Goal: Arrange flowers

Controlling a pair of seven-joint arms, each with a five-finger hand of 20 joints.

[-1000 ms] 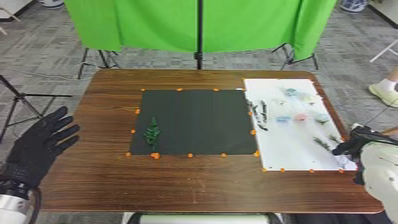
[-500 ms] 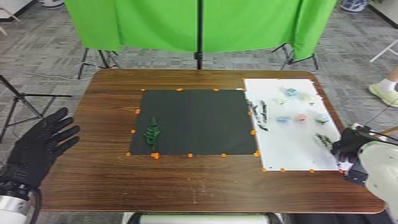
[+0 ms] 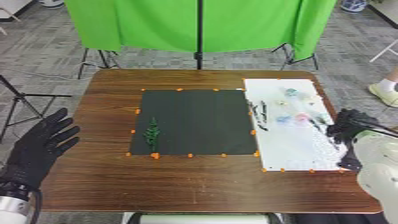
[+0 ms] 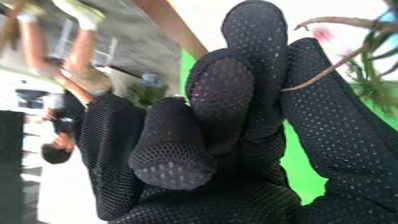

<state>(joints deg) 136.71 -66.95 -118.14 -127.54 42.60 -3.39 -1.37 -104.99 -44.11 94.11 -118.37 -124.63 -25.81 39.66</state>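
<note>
- Hovering by the outer edge of the white sheet [image 3: 286,147] on the worktop [image 3: 195,185], my right hand [image 3: 354,122] has curled fingers [image 4: 253,40], which look clamped on a sprig [image 4: 333,70] by its thin stem.
- The stem appears gripped near its bare end, with leaves spreading beyond the glove. Caught there, it could swivel or slip out if I turn quickly.
- The pink flower [image 3: 302,117] and the blue flower [image 3: 284,119] lie just beside each other, near that hand. Moving low across them, I could drag both out of place, because loose leaves snag easily.
- Farther inward, dark twigs [image 3: 263,114] lie along the sheet's inner side. A trailing leaf could hook one of these too.
- My left hand [image 3: 37,145] is out to the left, fingers straight and apart, holding nothing.
- One green fern [image 3: 152,135] lies upright on the left part of the black mat [image 3: 200,120]. Coming in too low, my knuckles could nudge it askew.
- At release, the stem may cling to the glove's textured fabric and shift off its spot, so I should lower it fully and part my fingers slowly.
</note>
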